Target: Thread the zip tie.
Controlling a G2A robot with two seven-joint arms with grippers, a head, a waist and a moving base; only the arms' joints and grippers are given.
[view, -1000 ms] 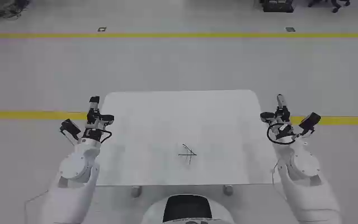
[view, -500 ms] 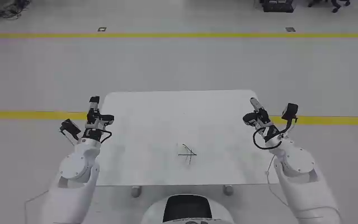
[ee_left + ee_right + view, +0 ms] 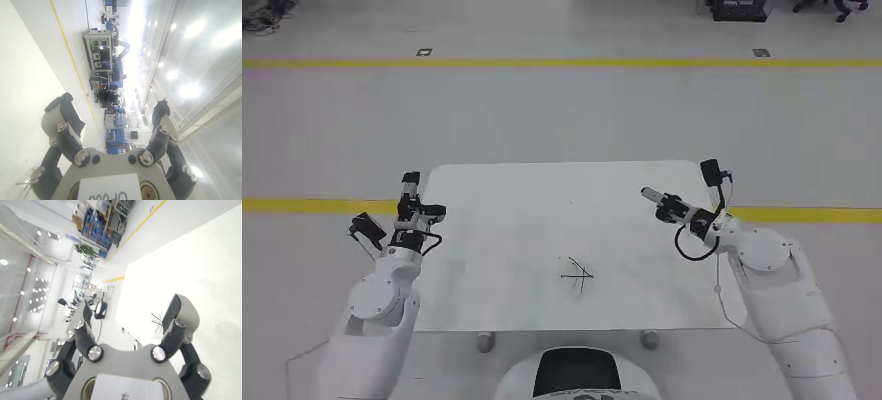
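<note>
A: From the top view, where's the zip tie (image 3: pixel 578 272)?

B: On the white table (image 3: pixel 502 200), toward the near edge and a little right of centre. It shows as thin dark strands crossed over each other, and I can't tell whether that's one tie or several. The right gripper (image 3: pixel 649 193) hangs over the table's right part, farther back and well apart from it. The left gripper (image 3: pixel 409 180) sits off the left edge.

A: So the step is the pickup?

B: I'd judge so. The tie lies flat and thin, so go low, straddle a single strand near one end, and leave the tail free for threading.

A: Left wrist view?

B: The left gripper (image 3: pixel 113 100) is spread wide with nothing between its fingers. From above I couldn't judge that spacing.

A: Right wrist view?

B: The right gripper (image 3: pixel 130 303) is likewise released and empty. The zip tie (image 3: pixel 156 319) lies on the table beyond, close by one finger rather than midway, so the aim wants centring.
</note>
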